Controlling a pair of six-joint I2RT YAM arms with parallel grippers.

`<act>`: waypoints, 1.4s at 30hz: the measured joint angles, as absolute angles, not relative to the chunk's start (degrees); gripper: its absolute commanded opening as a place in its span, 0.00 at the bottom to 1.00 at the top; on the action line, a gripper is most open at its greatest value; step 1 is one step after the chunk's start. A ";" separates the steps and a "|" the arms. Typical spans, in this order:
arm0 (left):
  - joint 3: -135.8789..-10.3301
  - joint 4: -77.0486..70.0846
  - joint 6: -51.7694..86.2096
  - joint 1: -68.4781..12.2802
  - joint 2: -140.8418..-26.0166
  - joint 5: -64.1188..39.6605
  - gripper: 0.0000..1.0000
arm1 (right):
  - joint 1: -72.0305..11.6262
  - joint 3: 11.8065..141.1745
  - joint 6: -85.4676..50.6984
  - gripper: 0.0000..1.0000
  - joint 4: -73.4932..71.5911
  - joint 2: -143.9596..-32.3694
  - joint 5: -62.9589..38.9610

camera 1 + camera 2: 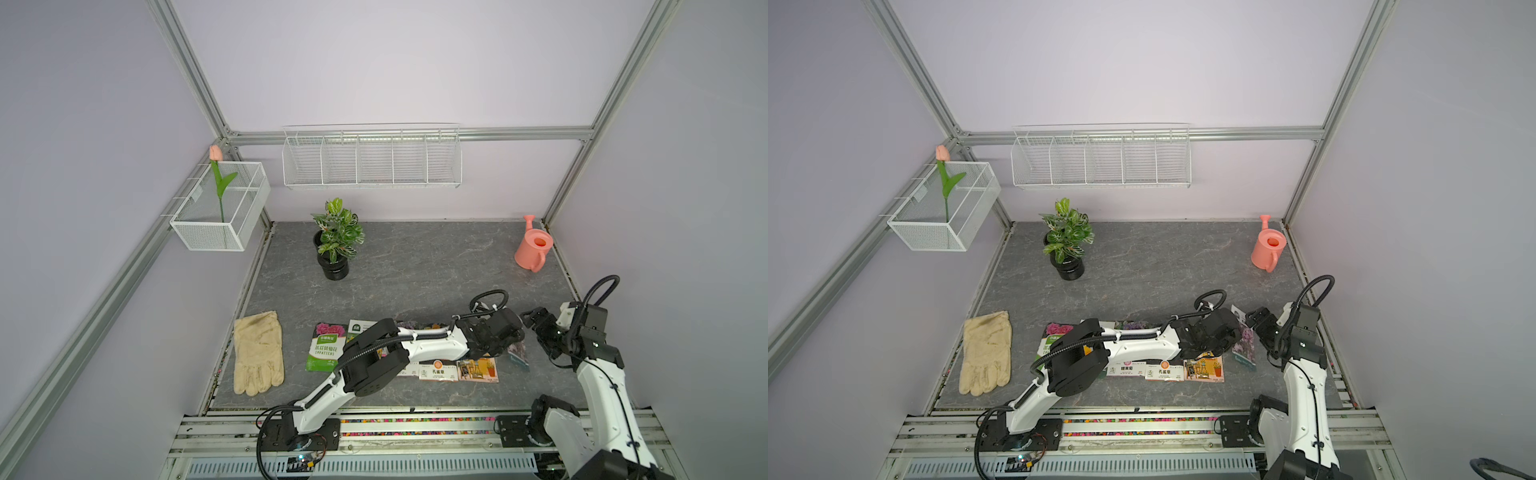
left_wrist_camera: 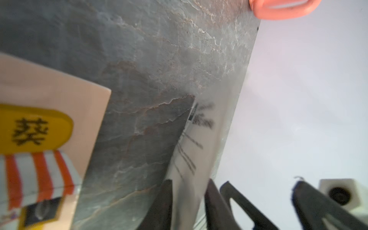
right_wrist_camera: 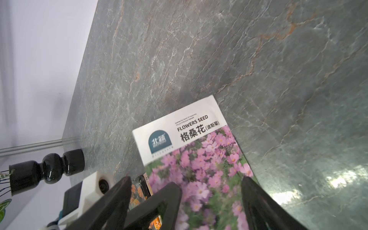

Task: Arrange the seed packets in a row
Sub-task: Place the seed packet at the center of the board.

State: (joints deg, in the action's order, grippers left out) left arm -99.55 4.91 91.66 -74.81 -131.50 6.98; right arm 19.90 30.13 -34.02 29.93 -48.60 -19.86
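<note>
Logging 1 pink-flower packet (image 3: 199, 159): R wrist view front, L back; my R gripper (image 3: 209, 182) agape, L gripper (image 2: 189, 180) hold unclear; 1 glove (image 1: 257, 353).

Both top views look steeply down from high on the robot's side, toward the pale lilac back wall (image 1: 374, 75), covering the grey stone-patterned counter (image 1: 415, 266). Both wrist cameras sit low, close over it, facing each other: left sees the right arm's white camera housing (image 2: 338, 194), right sees the left arm's white camera housing (image 3: 101, 185).
</note>
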 measured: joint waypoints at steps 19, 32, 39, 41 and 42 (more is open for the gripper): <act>-88.53 11.55 90.39 -75.33 -118.06 8.80 0.52 | 24.29 28.75 -32.34 0.88 23.99 -57.69 -20.53; -71.81 8.45 69.78 -70.72 -93.73 15.29 0.54 | 25.43 27.07 -29.39 0.88 20.91 -64.97 -20.21; -58.43 11.35 57.45 -68.90 -76.16 24.45 0.56 | 25.43 27.11 -28.38 0.88 20.25 -65.71 -18.26; -56.25 11.60 54.98 -68.97 -71.61 27.75 0.59 | 25.43 27.11 -28.21 0.88 20.25 -65.93 -17.76; -55.18 11.66 53.84 -68.97 -69.36 29.54 0.60 | 25.43 27.20 -28.05 0.88 20.25 -66.19 -17.67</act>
State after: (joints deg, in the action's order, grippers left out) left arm -55.18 11.66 53.84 -68.97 -69.36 29.54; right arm 25.43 27.20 -28.05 20.25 -66.19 -17.67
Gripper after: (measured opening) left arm 0.581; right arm 0.884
